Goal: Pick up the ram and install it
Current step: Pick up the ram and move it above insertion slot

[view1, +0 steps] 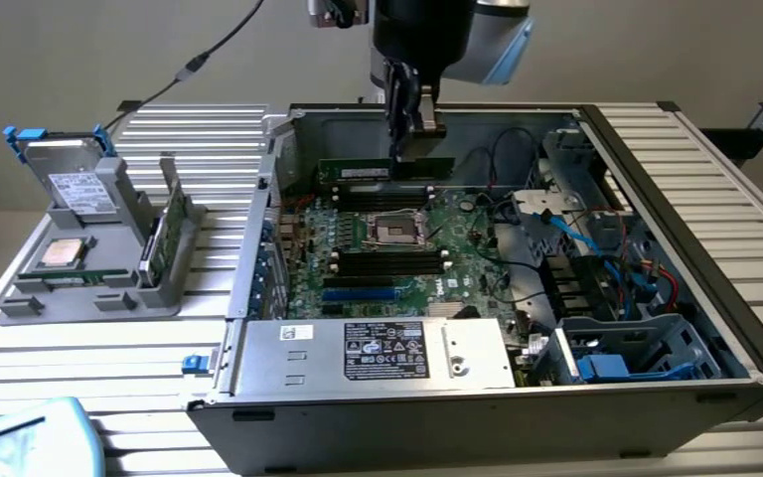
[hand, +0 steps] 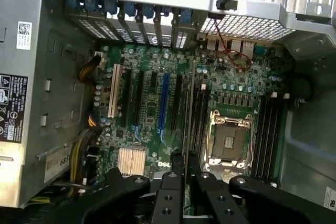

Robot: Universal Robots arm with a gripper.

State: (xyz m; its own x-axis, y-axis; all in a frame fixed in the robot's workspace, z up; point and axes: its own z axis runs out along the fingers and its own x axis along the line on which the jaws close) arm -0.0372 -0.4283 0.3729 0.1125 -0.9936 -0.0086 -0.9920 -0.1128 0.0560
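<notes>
The pincer grasps the ram by its top edge, upper centre of the exterior view; the ram hangs level over the motherboard, inside the open case.

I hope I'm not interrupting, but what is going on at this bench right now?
The robot arm's gripper is shut on the ram and holds it on edge inside the open computer case, over the motherboard near the far memory slots. The ram does not look seated yet. A grey tray with other parts sits at the exterior view's left.
</notes>
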